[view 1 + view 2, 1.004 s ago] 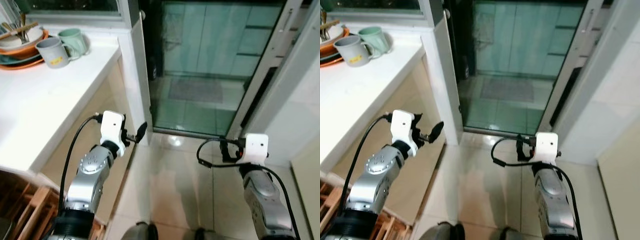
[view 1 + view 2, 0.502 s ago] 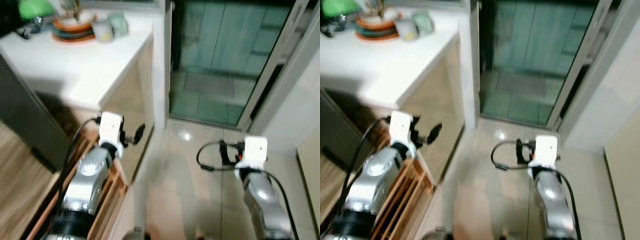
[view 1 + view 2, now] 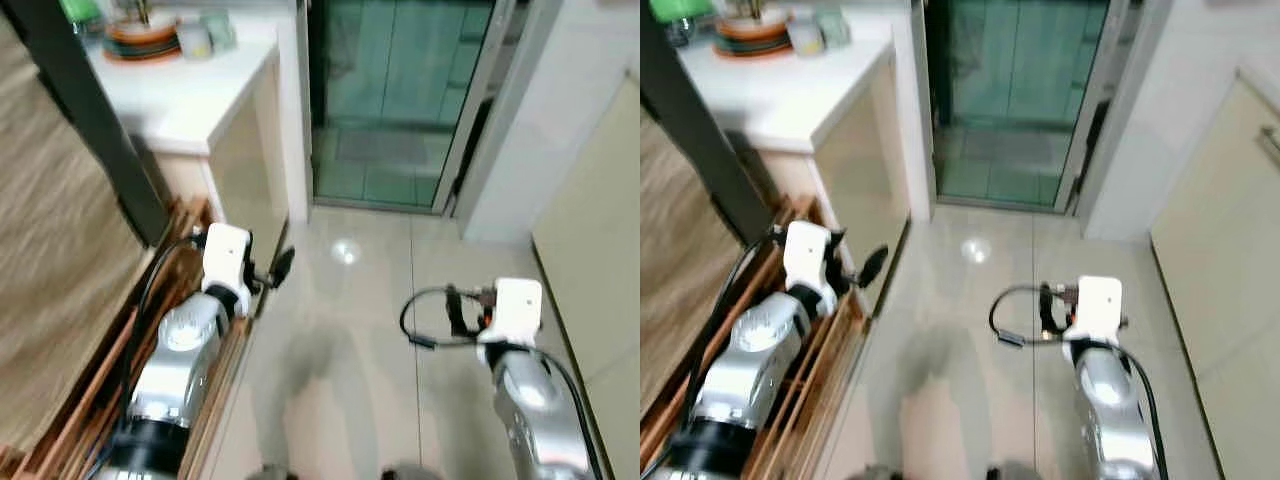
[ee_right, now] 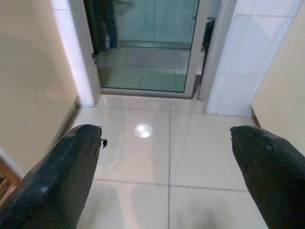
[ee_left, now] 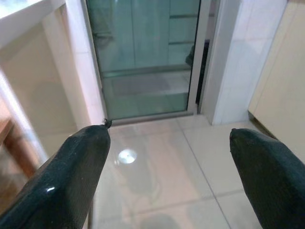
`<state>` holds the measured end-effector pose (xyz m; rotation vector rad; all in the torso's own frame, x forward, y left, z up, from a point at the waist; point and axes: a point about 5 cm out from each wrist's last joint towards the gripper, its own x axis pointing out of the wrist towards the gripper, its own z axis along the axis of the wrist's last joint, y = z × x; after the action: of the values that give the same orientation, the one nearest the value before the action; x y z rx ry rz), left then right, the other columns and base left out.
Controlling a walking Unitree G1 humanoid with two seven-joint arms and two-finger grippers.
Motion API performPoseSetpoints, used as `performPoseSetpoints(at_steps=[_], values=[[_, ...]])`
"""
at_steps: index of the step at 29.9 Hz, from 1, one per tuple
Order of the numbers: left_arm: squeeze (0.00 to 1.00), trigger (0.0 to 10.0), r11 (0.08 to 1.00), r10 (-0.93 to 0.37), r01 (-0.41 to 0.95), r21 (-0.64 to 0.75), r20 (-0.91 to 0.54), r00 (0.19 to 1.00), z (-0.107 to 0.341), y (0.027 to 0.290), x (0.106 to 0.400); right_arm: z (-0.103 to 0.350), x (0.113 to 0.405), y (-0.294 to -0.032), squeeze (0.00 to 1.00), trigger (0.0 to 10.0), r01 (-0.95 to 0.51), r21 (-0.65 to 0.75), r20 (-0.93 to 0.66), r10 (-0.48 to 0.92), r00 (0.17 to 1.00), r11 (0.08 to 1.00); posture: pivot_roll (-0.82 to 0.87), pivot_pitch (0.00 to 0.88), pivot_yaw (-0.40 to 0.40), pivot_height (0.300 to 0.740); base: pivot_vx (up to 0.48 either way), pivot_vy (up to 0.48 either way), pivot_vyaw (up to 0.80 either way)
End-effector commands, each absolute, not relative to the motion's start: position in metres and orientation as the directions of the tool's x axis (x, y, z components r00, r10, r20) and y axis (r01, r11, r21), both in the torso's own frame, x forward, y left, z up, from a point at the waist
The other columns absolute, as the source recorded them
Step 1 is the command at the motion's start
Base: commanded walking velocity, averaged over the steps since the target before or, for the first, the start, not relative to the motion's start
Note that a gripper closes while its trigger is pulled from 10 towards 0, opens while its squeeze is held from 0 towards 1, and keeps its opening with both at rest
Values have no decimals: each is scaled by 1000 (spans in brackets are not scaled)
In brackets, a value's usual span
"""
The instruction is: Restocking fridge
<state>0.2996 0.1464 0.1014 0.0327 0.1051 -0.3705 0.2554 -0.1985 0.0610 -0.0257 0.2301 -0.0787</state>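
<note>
My left gripper (image 3: pixel 273 271) is held out at waist height beside the end of a white counter, above the tiled floor. In the left wrist view its two black fingers (image 5: pixel 71 181) stand wide apart, open, with only floor between them. My right gripper (image 3: pixel 454 309) hangs over the pale tiles on the right. In the right wrist view it is open too, and its fingers (image 4: pixel 62 181) hold nothing. No food item or fridge interior can be made out.
A white counter (image 3: pixel 190 95) at the upper left carries stacked plates and mugs (image 3: pixel 160 38). Below it lie a wooden rack (image 3: pixel 205 390) and a dark post (image 3: pixel 90 120). A green glass sliding door (image 3: pixel 395 90) lies ahead, and a cream panel (image 3: pixel 600 250) flanks the right.
The whole picture has shifted as the camera moved: the counter now sits farther off at the upper left, and the cream panel has come into view. Both arms keep their pose.
</note>
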Motion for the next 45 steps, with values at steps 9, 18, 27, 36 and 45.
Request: performPoseSetpoints(at_steps=[9,18,27,36,45], values=[[0,10000,933,-354,360,30,-113,928,99,148,302,66,263,-193,0,10000,58,-31,-209,-63,976,998,-60,0,90,740,-480,0,0],[1000,10000,974,-226,226,-4,8,974,117,170,309,104,265,-201,1000,10000,142,-42,55,-140,989,989,-60,0,93,740,-107,0,0],[1000,10000,977,-34,28,-213,-26,999,114,185,315,102,270,-187,1000,10000,37,-37,54,-35,998,999,-59,0,87,740,0,0,0],[882,10000,986,-127,122,-110,-41,991,115,177,315,90,273,-189,0,10000,54,-76,-7,-55,998,996,-53,0,86,740,288,29,0],[0,10000,971,-207,205,-121,-9,978,120,165,315,83,271,-185,0,10000,47,-81,-24,-49,998,996,-56,0,93,740,432,28,0]])
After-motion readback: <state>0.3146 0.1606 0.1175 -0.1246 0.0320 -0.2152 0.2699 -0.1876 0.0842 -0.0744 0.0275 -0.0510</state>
